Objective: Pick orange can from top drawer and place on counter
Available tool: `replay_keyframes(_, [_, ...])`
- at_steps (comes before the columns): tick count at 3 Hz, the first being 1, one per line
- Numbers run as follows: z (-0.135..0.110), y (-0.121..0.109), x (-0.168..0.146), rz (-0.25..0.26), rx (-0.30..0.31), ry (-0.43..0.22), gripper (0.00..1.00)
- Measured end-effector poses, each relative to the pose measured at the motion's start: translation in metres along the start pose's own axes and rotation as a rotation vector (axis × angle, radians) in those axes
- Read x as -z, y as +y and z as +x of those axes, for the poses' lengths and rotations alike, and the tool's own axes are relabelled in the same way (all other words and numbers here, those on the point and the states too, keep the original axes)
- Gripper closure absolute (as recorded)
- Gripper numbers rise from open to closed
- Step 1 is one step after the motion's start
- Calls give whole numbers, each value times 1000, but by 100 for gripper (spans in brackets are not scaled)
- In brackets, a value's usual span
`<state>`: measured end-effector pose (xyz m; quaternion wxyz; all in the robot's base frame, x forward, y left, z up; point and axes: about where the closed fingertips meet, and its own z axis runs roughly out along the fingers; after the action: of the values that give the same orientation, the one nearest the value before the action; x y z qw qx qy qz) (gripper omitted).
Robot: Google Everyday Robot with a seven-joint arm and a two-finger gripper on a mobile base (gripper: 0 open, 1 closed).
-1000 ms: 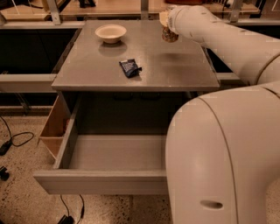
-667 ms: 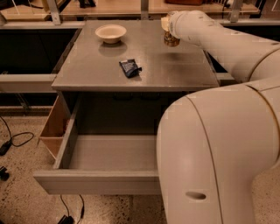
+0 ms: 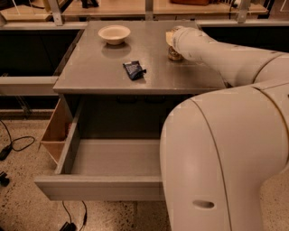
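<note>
The orange can (image 3: 173,55) stands at the back right of the counter (image 3: 99,70), its lower part showing under my wrist. My gripper (image 3: 173,44) is around the can's side, mostly hidden by my own arm. The top drawer (image 3: 99,188) is pulled open below the counter, and the part of its inside that I can see holds nothing. My arm's large white body covers the drawer's right side.
A white bowl (image 3: 114,34) sits at the back left of the counter. A small dark blue wrapper (image 3: 133,69) lies near its middle. A tan wooden box (image 3: 56,131) stands left of the drawer. Cables (image 3: 13,144) lie on the floor. Pale wooden tabletops (image 3: 113,8) are behind.
My wrist and the orange can have come down and slightly nearer, from above the counter's back right onto or just above its surface. Bowl, wrapper and drawer have not moved.
</note>
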<state>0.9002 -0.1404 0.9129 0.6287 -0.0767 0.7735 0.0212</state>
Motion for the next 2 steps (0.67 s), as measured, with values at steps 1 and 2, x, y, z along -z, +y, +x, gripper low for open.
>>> replay_keyframes(1, [7,3,0,-1,-15,3,100])
replay_keyframes(2, [7,3,0,-1,-15,3,73])
